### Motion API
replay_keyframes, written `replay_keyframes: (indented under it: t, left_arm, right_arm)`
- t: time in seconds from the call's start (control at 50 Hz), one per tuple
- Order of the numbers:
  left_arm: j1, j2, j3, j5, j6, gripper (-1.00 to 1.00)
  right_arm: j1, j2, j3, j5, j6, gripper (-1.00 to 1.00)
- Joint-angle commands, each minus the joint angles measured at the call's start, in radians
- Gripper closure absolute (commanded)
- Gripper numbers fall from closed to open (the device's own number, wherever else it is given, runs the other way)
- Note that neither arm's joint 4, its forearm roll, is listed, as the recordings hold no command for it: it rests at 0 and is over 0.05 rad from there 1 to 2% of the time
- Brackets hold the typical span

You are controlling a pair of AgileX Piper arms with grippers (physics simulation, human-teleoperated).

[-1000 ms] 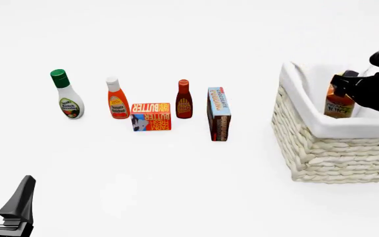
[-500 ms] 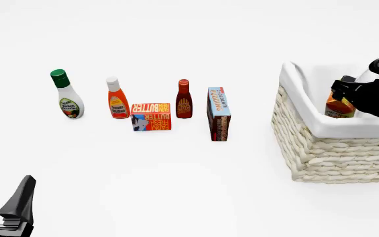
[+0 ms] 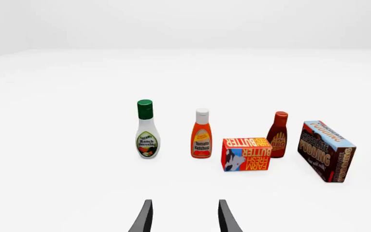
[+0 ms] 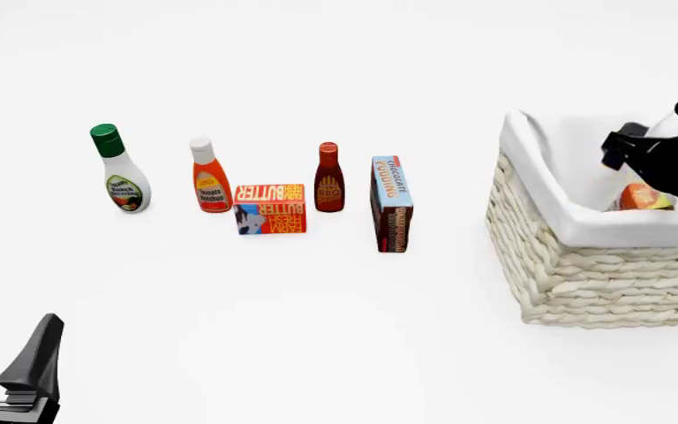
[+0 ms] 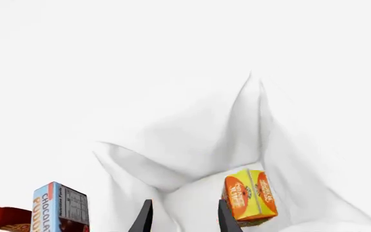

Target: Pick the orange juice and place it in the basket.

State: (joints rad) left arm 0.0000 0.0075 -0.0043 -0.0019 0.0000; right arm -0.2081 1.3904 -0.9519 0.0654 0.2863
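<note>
We make the job all but done: the juice sits down inside the basket at the right of the front view, only its orange and yellow top peeking over the folded white liner. In the right wrist view the juice rests low against the liner, just beside the finger tips and not between them, so it looks let go. The right gripper shows two dark fingers parted with nothing held; in the front view its black body hangs over the basket's far right corner. What we think is left is only lifting that arm clear.

The left gripper waits at the lower left of the front view, fingers spread, holding nothing, well apart from the groceries.

Now the look of things. The basket is squarish, thick cream woven bands in rows, with soft white cloth draped over the rim and creased into peaks inside. The juice is a small gable-top carton, flat printed faces, crisp edges.

Left of the basket, a loose row: a ranch bottle, white and waisted with a green cap; a ketchup bottle, orange-red with a white cap; a flat butter box; a dark red sauce bottle just behind it; and a pudding box, a tall slab standing on edge.
</note>
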Motion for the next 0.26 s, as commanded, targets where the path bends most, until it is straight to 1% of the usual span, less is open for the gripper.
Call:
replay_keyframes:
  t: [0.02,0.08,0.12,0.14,0.18,0.2,0.24,0.26]
  left_arm:
    - [0.0,0.0,0.0,0.0,0.0,-1.0]
    - [0.0,0.0,0.0,0.0,0.0,-1.0]
    - [0.0,0.0,0.0,0.0,0.0,-1.0]
    - [0.0,0.0,0.0,0.0,0.0,-1.0]
    - [0.0,0.0,0.0,0.0,0.0,-1.0]
    - [0.0,0.0,0.0,0.0,0.0,-1.0]
    - [0.0,0.0,0.0,0.0,0.0,-1.0]
    - [0.0,0.0,0.0,0.0,0.0,-1.0]
  right_arm:
    - [-0.005,-0.038,-0.002,0.025,-0.049,-1.0]
    - [-0.007,-0.056,0.0,0.042,-0.087,-1.0]
    - [-0.01,-0.073,0.01,0.045,-0.081,-1.0]
    - [-0.018,-0.076,0.008,0.057,-0.117,-1.0]
    - [-0.012,-0.095,0.02,0.056,-0.098,-1.0]
    - [-0.011,-0.102,0.023,0.06,-0.106,-1.0]
    - [-0.002,-0.118,0.029,0.079,-0.162,-1.0]
    - [0.002,-0.128,0.035,0.077,-0.14,-1.0]
